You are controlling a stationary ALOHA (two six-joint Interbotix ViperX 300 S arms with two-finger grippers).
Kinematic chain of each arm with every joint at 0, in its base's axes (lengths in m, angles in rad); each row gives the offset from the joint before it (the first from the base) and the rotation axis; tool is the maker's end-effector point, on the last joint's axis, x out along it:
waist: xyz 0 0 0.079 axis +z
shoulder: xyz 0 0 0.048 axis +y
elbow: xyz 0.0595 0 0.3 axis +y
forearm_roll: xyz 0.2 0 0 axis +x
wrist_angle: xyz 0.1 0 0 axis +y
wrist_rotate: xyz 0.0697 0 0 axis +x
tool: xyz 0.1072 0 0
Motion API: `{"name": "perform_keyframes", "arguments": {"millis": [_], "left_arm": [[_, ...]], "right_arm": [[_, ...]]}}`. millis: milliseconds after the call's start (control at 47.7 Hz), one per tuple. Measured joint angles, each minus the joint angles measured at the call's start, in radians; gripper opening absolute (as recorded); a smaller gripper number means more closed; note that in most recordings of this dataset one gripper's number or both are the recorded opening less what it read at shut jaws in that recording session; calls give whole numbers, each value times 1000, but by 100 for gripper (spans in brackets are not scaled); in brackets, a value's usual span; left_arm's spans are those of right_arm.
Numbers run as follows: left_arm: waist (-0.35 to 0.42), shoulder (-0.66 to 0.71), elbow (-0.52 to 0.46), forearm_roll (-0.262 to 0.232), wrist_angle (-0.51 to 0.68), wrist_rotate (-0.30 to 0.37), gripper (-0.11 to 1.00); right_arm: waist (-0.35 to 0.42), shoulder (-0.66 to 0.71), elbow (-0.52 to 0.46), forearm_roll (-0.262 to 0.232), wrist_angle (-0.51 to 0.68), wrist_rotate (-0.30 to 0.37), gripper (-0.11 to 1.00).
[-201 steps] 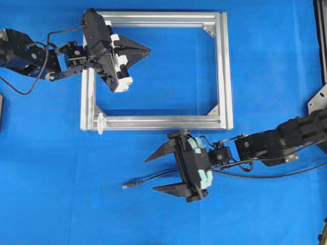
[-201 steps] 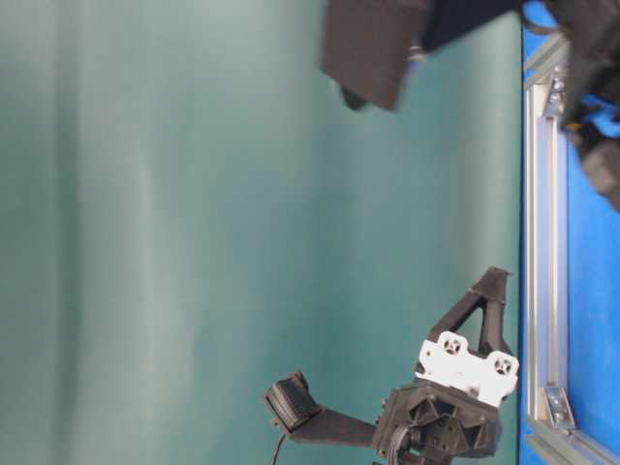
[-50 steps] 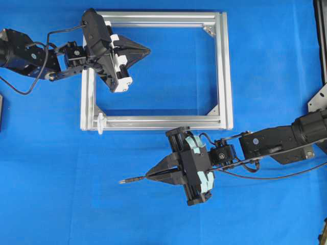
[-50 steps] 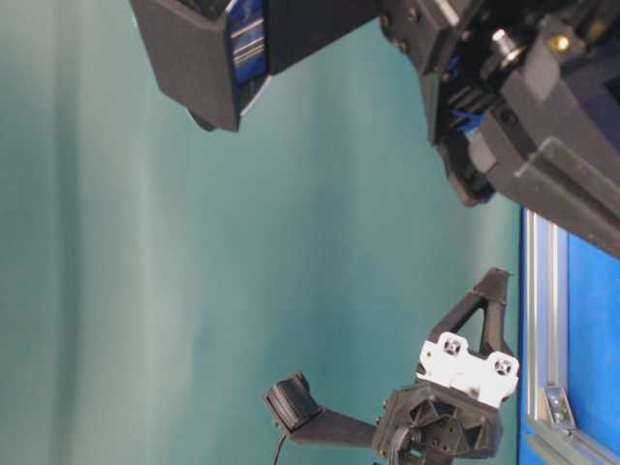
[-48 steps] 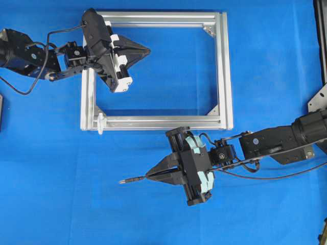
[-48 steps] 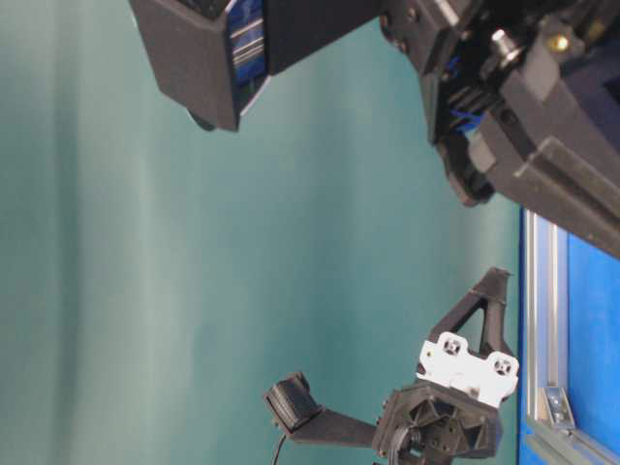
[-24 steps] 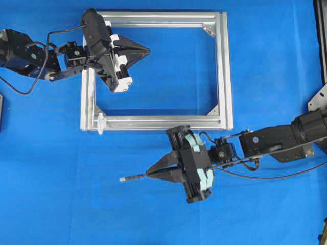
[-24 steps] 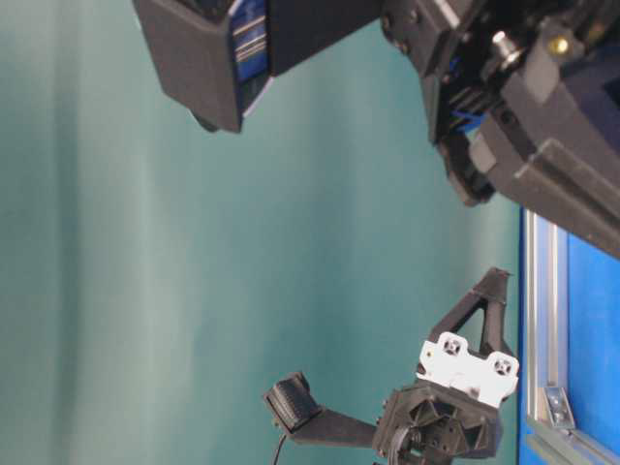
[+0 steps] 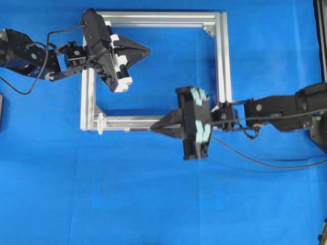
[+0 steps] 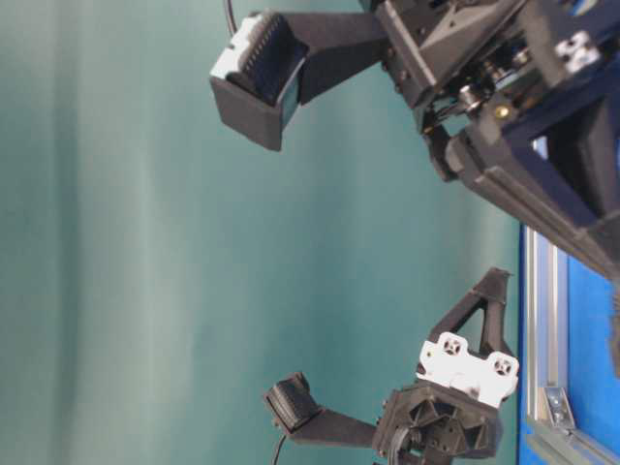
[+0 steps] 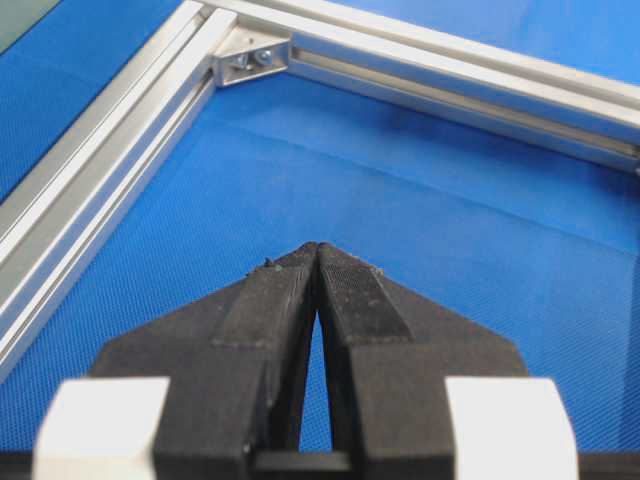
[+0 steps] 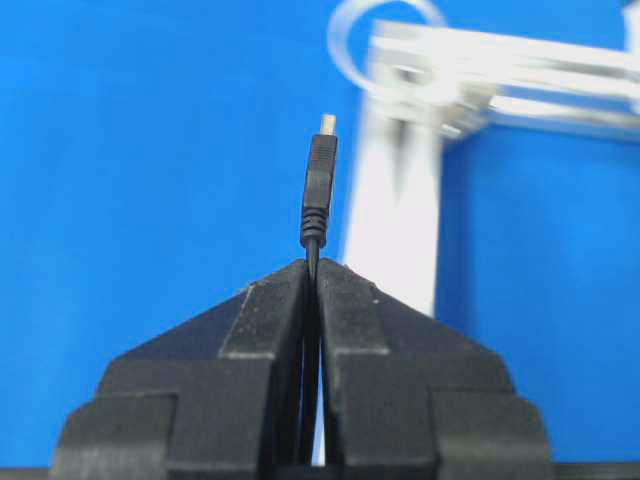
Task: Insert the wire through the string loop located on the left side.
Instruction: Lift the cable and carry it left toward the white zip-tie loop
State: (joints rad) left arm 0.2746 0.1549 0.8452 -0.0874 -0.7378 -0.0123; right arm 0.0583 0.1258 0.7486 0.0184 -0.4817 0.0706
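Between the right gripper's (image 12: 312,268) pressed-together jaws the wire (image 12: 318,190) is pinched just behind its plug, which sticks out straight ahead with its small metallic tip free. Beyond that tip, up and to the right in the wrist view, hangs the string loop (image 12: 352,40), a blurred whitish ring at the corner of the silver frame (image 12: 400,200); plug and ring are near but apart. Overhead, the gripper's point sits over the frame's lower bar, with the loop (image 9: 100,122) further left at the corner. So the pickup is done and the approach looks well advanced; threading is not yet done. The left gripper (image 11: 318,255) is closed on nothing inside the frame. No containers appear in any view
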Motion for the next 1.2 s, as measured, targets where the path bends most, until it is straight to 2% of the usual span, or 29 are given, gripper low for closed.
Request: {"name": "perform_keyframes", "arguments": {"millis": [189,566,734,1195], "left_arm": [[0,0,0,0,0,0,0],[0,0,0,0,0,0,0],[0,0,0,0,0,0,0],[0,0,0,-2,0,-2,0]], "right_arm": [[-38,-2,8,-3,0,-29,0],[-40,0,5,-9,-6,-37,0],[-40,43,-31,-38,-26,-43,0],[-43,137,-141,-77,-28,-43,0]]}}
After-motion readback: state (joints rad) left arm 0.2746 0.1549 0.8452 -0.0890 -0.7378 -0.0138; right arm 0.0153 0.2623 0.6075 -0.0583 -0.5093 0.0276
